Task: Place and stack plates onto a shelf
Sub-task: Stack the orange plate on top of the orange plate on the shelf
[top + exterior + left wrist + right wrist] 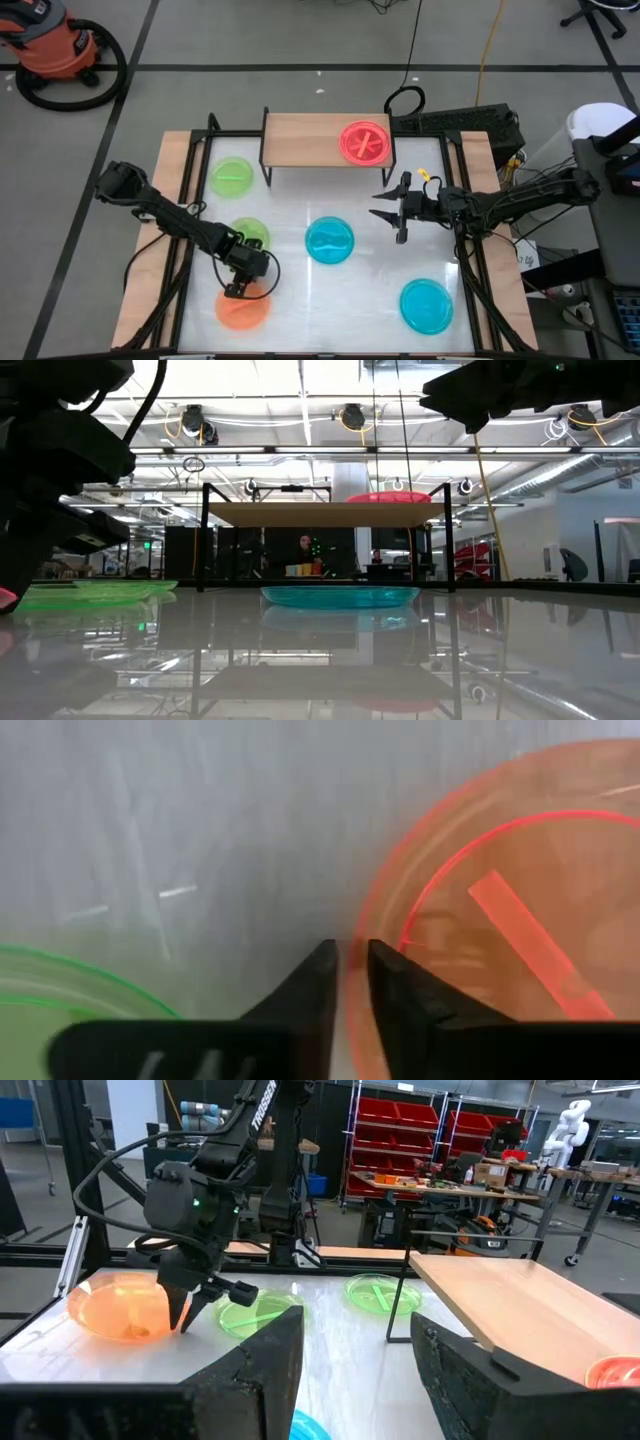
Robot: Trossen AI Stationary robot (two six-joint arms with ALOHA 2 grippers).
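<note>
From above, the shelf (325, 140) stands at the far side of the worktop (370, 285) and carries one pink plate (365, 142) at its right end. Five plates show on the worktop: a green plate (232, 177) left of the shelf, a second green plate (252, 233) partly under the left arm, an orange plate (243, 309), a blue plate (329, 240) in the middle and another blue plate (426, 305). The left tool (237, 291) sits over the orange plate's far rim. The right tool (386, 208) hangs just before the shelf, below the pink plate, its fingers spread and empty.

At worktop height, the pink plate (388, 497) rests on the shelf top (325, 514), the middle blue plate (340, 596) lies in front of the shelf legs, and a green plate (92, 593) is off to the left.

The left wrist view shows the left tool (351, 970) nearly clenched, a thin gap between the tips, nothing gripped; the orange plate (520, 910) is just beside one finger and a green plate (60, 1010) on its other side.

The right wrist view shows the right tool (355, 1350) released and wide, with the shelf (510, 1305) ahead to one side and the left arm over the orange plate (120, 1305).

I judge the task early: one plate is shelved, five visible ones remain, and the orange looks next.
</note>
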